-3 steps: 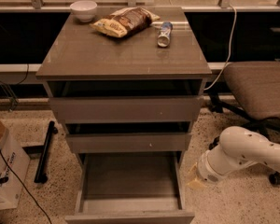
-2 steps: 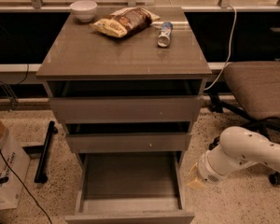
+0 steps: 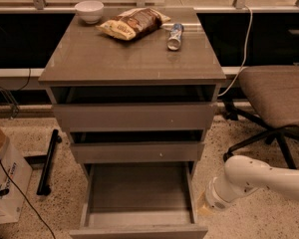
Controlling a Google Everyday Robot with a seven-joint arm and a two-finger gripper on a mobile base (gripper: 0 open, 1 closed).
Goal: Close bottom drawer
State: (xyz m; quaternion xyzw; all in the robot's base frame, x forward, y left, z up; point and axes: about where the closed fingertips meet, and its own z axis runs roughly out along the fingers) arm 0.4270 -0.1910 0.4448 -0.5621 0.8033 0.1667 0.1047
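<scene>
1. Grey-brown bottom drawer (image 3: 139, 193): you lose most of its flat front at the lower edge.
2. End effector (image 3: 206, 209): low, just right of that drawer's side rail; its white robot arm (image 3: 259, 179) leaves by the right edge.
3. Brown padded office chair (image 3: 276, 96): cut off at right.
4. Cardboard box (image 3: 5, 180): cut off at left.
5. Blue-and-white can (image 3: 175, 36) on the worktop (image 3: 114, 59): you cannot read the label.

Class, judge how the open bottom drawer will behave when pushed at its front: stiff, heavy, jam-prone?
The bottom drawer looks empty, so probably light. Its flat front and side rails suggest a straight slide, though an off-centre push might skew it. The gripper sits at its right, low.
</scene>
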